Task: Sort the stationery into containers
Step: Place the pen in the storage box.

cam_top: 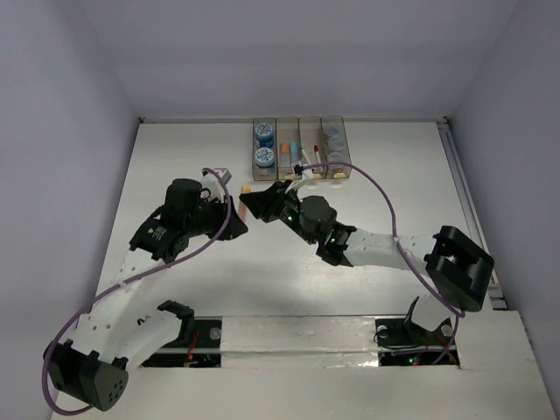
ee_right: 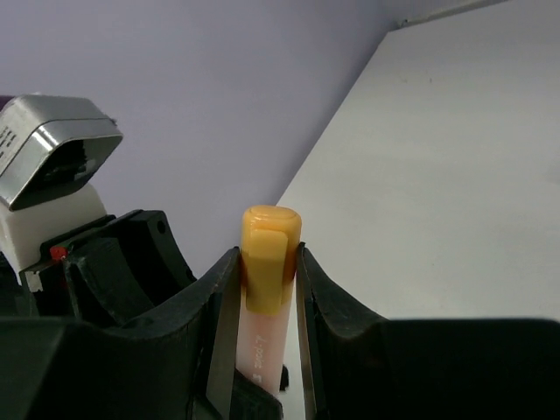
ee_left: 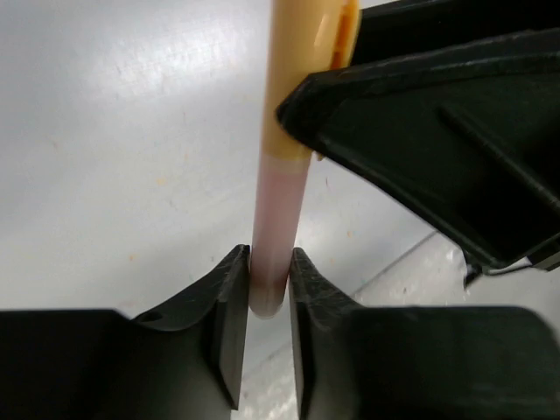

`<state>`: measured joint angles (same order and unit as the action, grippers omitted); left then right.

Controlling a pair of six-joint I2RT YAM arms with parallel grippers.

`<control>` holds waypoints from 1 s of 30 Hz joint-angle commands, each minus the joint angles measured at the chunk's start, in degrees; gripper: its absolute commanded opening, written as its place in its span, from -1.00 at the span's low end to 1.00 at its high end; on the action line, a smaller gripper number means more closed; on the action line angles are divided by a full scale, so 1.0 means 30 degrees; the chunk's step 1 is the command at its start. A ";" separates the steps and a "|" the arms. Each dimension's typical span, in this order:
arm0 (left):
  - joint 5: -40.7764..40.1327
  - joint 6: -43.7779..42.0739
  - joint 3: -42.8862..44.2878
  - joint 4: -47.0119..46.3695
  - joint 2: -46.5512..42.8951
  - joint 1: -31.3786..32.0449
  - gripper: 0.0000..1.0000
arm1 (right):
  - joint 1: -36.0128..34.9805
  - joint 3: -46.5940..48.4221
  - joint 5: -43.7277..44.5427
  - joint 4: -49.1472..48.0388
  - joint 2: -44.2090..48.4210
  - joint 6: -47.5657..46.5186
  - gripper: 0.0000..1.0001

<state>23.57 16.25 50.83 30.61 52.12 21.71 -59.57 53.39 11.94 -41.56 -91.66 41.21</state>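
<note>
A short stick, pale pink with an orange-yellow cap, is held in the air between two black robot arms, above a white surface. The left fingers pinch the pink end of the stick, one finger pressed to each side. The right fingers pinch the capped end in the same way, so both arms grip the one stick at opposite ends. Seen from above, the two arms meet near the middle of the surface, the left reaching in from the left and the right from the right.

Just beyond them, at the far edge, stand the containers, four narrow translucent brownish bins joined in a row. The leftmost bin holds two blue-topped rolls. The second holds orange and light-blue sticks. The third holds a white red-capped marker. The rightmost holds greyish-purple round pieces.
</note>
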 commanded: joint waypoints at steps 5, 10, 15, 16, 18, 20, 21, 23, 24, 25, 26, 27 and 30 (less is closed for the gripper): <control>-0.3551 0.0150 -0.1267 -0.7891 -0.3190 -0.0881 -0.34 | 0.3358 0.1536 -0.2904 0.5210 0.0407 -0.1665 -1.00; -0.3990 -0.0611 -0.2263 -0.6718 -0.4539 -0.0881 -0.08 | 0.6025 0.3881 -0.2867 0.6001 -0.0413 -0.2427 -1.00; -0.4080 -0.0671 -0.3991 -0.7680 -0.5682 -0.0881 0.47 | 0.8396 0.6512 -0.2811 0.7549 -0.2022 -0.4242 -1.00; -0.3962 -0.0729 -0.3790 -0.7539 -0.5683 -0.0881 0.98 | 0.8692 0.6521 -0.2839 0.7845 -0.2403 -0.4506 -1.00; -0.3845 -0.0904 -0.3672 -0.7508 -0.5741 -0.0881 0.98 | 0.9510 0.8561 -0.2985 0.8547 -0.3750 -0.5238 -1.00; -0.3611 -0.0963 -0.3671 -0.7538 -0.5829 -0.0881 0.98 | 0.9953 1.0029 -0.3102 0.9425 -0.4862 -0.5939 -1.00; -0.3407 -0.0964 -0.3700 -0.7654 -0.5859 -0.0881 0.98 | 1.0129 1.0820 -0.3393 0.9836 -0.6086 -0.6263 -1.00; -0.3199 -0.1022 -0.3701 -0.7713 -0.5976 -0.0414 0.98 | 1.0333 1.3243 -0.3367 1.0803 -0.7351 -0.7110 -1.00; -0.3257 -0.1051 -0.3701 -0.7655 -0.6005 -0.0151 0.98 | 1.0336 1.4216 -0.3279 1.1822 -0.8721 -0.7406 -1.00; -0.3461 -0.1081 -0.3643 -0.7597 -0.6092 -0.0148 0.98 | 1.0510 1.6140 -0.3278 1.2325 -0.9402 -0.7989 -1.00; -0.3637 -0.1139 -0.3584 -0.7567 -0.6180 0.0113 0.98 | 1.0511 1.7088 -0.3249 1.2794 -1.0076 -0.8227 -1.00; -0.3755 -0.1140 -0.3583 -0.7451 -0.6210 0.0115 0.98 | 1.0511 1.7996 -0.3394 1.3292 -1.0720 -0.8461 -1.00; -0.4136 -0.1198 -0.3525 -0.7333 -0.6386 0.0494 0.98 | 1.0511 2.1016 -0.3483 1.5372 -1.2861 -0.8902 -0.99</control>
<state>12.14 13.63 39.44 11.25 33.89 22.26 -27.97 108.36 2.55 -2.63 -127.66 18.81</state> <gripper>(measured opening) 0.990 0.329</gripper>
